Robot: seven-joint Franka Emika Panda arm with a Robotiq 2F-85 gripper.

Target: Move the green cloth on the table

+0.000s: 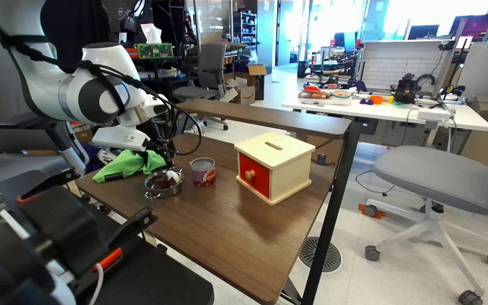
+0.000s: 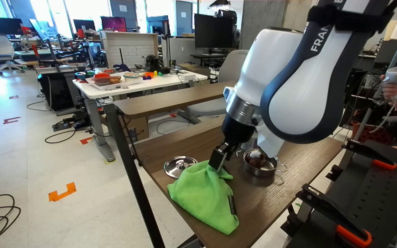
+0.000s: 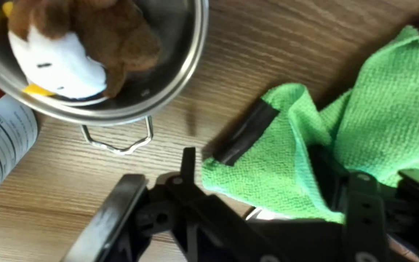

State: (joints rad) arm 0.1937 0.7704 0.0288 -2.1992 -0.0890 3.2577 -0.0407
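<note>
The green cloth (image 1: 127,164) lies crumpled near one end of the brown table (image 1: 227,224). It also shows in the other views (image 2: 202,198) (image 3: 387,105), with a black label on one edge. My gripper (image 2: 218,159) is down at the cloth, its fingers pointing at the tabletop. It also shows in an exterior view (image 1: 157,159), partly behind the cloth. In the wrist view my gripper (image 3: 253,154) has its two fingers wide apart. Folds of cloth lie between them, and the right finger is partly behind a fold. The left finger stands over bare wood.
A metal pot (image 1: 164,192) holding brown and white plush things stands close to the cloth. A can (image 1: 203,171) stands beside it. A shiny lid (image 2: 179,166) lies by the cloth. A wooden box (image 1: 288,178) with a red drawer and a raised shelf (image 1: 265,116) are farther along.
</note>
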